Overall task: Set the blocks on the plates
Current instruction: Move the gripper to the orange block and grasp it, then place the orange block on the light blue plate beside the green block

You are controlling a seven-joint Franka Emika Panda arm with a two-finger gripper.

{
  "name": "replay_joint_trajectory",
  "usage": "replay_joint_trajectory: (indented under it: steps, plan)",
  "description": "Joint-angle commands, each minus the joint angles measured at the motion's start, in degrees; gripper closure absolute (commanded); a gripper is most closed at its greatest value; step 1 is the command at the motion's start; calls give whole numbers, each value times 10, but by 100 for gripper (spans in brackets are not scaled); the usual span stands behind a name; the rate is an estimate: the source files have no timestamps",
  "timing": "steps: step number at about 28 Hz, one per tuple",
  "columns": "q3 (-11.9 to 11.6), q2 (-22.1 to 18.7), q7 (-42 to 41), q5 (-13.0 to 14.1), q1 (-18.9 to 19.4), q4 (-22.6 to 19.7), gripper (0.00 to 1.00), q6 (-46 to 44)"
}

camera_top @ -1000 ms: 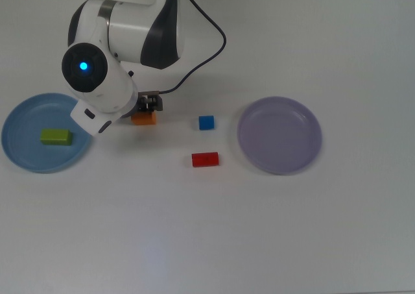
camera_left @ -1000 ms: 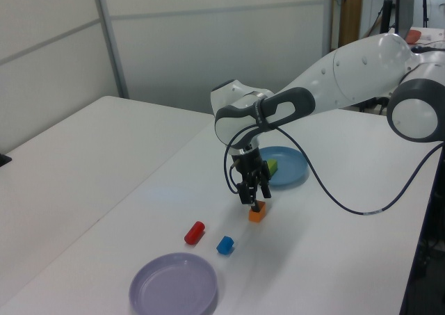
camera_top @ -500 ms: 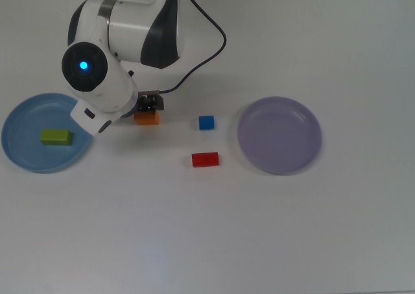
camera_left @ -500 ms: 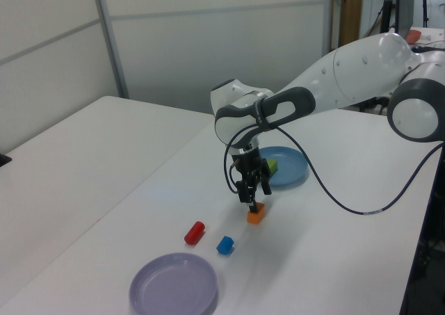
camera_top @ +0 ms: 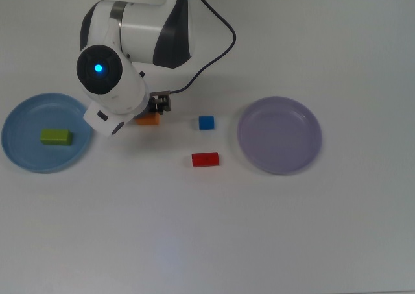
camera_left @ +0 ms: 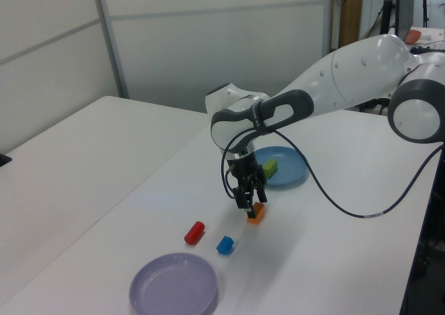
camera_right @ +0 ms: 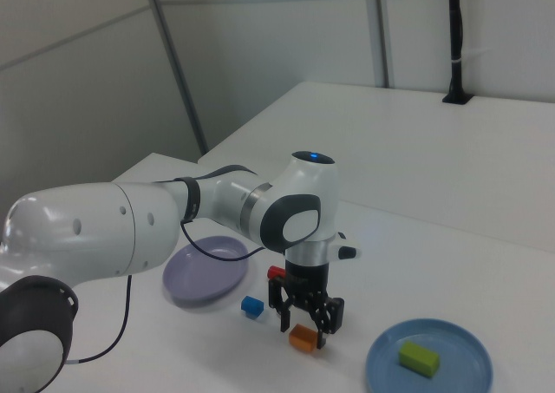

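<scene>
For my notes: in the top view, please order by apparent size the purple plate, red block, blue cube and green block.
1. Purple plate.
2. Green block and red block: look alike, not ranked.
3. Blue cube, smallest.

Three blocks (camera_top: 205, 159) between two plates (camera_top: 279, 135)

Top view: the arm's wrist covers part of the orange block (camera_top: 148, 119) and all but a corner of the claw (camera_top: 159, 104). Right view: the claw (camera_right: 307, 320) partly hides the red block (camera_right: 277, 273).
</scene>
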Motion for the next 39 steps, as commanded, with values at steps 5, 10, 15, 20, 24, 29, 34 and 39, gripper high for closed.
replay_joint_trajectory:
  steps: [5,10,15,20,24,29,34,39]
  plan:
    - [1,-5,11,-10,3,-11,67,10]
    - [0,-7,10,-10,3,-10,82,10]
    - [-5,-35,5,-9,-8,-1,87,1]
    - [-6,-56,-10,-9,-62,24,87,-13]
    - [-6,-55,-22,-11,-105,36,86,-10]
    - [-7,-34,-34,-21,-138,36,86,30]
    - [-20,-18,-34,-26,-147,36,82,66]
    - [-21,-10,-34,-26,-147,36,71,82]
